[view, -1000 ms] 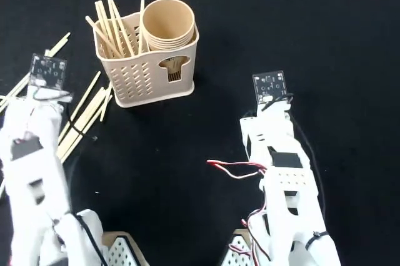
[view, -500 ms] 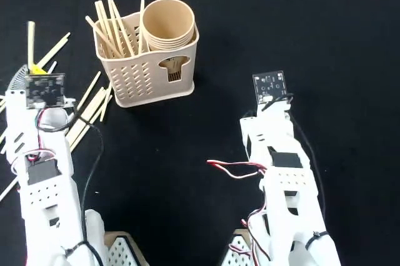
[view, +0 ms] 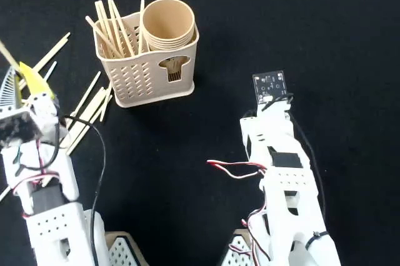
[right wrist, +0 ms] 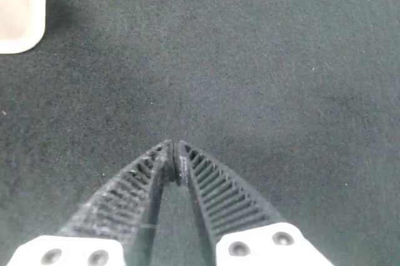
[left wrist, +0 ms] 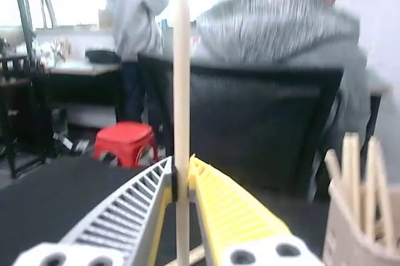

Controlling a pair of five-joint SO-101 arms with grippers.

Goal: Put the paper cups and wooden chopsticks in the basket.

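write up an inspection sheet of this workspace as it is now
surface: black table
job's things: basket holds cups and chopsticks; loose chopsticks lie beside it
clutter: nothing seen
grippers: left gripper, jaws shut on one chopstick; right gripper, jaws shut, empty, over bare table
cables: red wires by right arm; black cable by left arm
surroundings: chair, red stool
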